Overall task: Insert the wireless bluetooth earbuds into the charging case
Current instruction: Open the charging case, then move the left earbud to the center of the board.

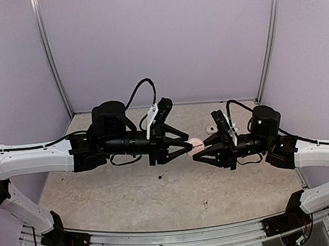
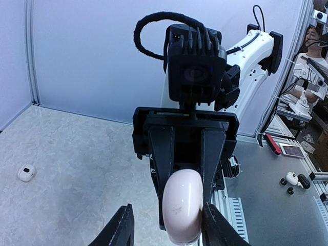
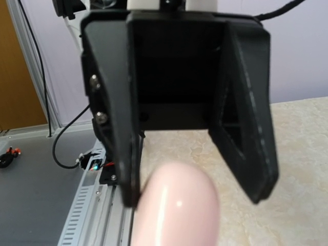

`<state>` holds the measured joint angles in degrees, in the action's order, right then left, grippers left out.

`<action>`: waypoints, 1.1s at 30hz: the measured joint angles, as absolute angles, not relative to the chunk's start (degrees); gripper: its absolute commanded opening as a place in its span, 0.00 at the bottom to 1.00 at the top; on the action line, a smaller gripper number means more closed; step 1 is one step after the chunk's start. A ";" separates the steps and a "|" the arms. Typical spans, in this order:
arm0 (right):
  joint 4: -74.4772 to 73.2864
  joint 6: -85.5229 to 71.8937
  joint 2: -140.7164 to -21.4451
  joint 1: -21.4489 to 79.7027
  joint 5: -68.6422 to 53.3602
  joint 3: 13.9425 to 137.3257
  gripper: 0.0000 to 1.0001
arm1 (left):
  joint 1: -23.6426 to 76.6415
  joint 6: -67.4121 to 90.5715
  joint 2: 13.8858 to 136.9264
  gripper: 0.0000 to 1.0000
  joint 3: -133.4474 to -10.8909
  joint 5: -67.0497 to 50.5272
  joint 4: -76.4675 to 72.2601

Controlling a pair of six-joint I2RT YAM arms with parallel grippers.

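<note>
Pale pink pebble-shaped plastic charging case [image 2: 182,207] is mid-air, clamped in R gripper [image 1: 198,150]. L gripper [image 2: 169,229] is spread either side of case w/o gripping. Tiny white plastic earbud [image 2: 25,172] lies well apart from case.

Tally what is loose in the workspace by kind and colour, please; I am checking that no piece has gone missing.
pink case: 1, held off the table
white earbud: 1, on the table
small pale piece, possibly an earbud, too small to be sure: 1
dark speck, too small to identify: 1
Total: 4
</note>
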<state>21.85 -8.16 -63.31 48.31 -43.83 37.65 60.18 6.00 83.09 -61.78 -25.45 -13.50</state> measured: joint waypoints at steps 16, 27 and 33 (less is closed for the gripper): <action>20.86 -7.77 -63.16 48.31 -44.10 37.04 0.00 | 59.35 6.11 83.09 0.48 -61.78 -23.38 -13.63; 20.84 -7.33 -62.39 48.31 -44.03 36.67 0.00 | 58.89 5.98 83.09 0.54 -61.78 -22.00 -13.61; 20.88 -7.84 -59.79 47.81 -42.30 35.07 0.00 | 58.89 5.17 79.92 0.99 -58.11 -19.77 -16.45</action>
